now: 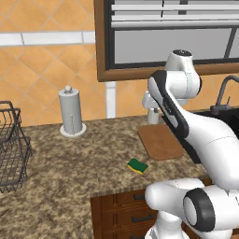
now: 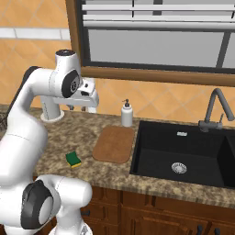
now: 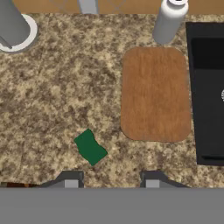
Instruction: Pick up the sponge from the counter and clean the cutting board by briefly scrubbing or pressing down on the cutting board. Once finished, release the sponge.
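A small green-topped sponge (image 1: 137, 165) (image 2: 73, 159) (image 3: 90, 147) lies on the speckled granite counter (image 1: 70, 158), near its front edge. Just right of it and further back lies the reddish-brown cutting board (image 1: 161, 141) (image 2: 114, 144) (image 3: 155, 94), flat and bare. My gripper (image 3: 110, 179) (image 2: 77, 108) hangs high above the counter, pointing down, open with nothing between its fingers. In the hand view the sponge sits just above the left fingertip (image 3: 70, 180), well below the hand.
A white soap bottle (image 2: 127, 114) stands behind the board. The black sink (image 2: 183, 156) with its faucet (image 2: 213, 110) lies to the right. A paper towel holder (image 1: 71, 112) stands at the back left, a wire basket (image 1: 11, 147) at the far left.
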Available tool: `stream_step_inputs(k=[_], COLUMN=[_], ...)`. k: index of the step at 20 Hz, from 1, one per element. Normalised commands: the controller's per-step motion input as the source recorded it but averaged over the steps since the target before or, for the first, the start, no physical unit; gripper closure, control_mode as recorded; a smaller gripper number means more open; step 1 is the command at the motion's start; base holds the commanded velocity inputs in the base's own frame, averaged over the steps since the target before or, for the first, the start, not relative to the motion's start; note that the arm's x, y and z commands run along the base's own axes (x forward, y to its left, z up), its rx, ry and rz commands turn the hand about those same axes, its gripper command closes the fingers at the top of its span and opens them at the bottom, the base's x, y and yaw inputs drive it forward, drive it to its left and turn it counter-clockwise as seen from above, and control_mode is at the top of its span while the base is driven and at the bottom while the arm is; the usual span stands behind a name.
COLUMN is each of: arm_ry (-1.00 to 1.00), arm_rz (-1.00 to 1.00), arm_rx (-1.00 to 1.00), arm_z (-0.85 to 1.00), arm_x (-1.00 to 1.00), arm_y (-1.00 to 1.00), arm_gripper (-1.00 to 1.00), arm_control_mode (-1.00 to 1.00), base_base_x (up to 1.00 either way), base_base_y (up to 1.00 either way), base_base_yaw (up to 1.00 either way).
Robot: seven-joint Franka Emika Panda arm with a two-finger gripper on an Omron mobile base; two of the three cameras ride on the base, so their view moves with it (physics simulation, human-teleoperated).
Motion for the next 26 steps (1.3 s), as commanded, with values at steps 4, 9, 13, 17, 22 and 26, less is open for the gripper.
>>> stream_step_inputs(k=[4, 9, 13, 17, 22, 26], arm_ry=[-0.09, -0.02, 0.0, 0.01, 0.06, 0.01], arm_rz=[0.01, 0.19, 0.25, 0.31, 0.27, 0.03], arm_rx=[0.0, -0.05, -0.02, -0.09, -0.17, -0.1], arm_z=[0.0, -0.12, -0.37, -0.65, -0.79, -0.68], arm_x=[-0.54, -1.0, -0.75, -0.06, 0.2, 0.51], arm_y=[0.01, 0.31, 0.42, 0.31, 0.38, 0.08], arm_gripper=[-1.0, -1.0, -1.0, -1.0, -1.0, -1.0], arm_control_mode=[-1.0, -1.0, -1.0, -1.0, -1.0, -1.0], base_base_x=[0.0, 0.0, 0.0, 0.0, 0.0, 0.0], base_base_y=[0.0, 0.0, 0.0, 0.0, 0.0, 0.0], base_base_yaw=[0.0, 0.0, 0.0, 0.0, 0.0, 0.0])
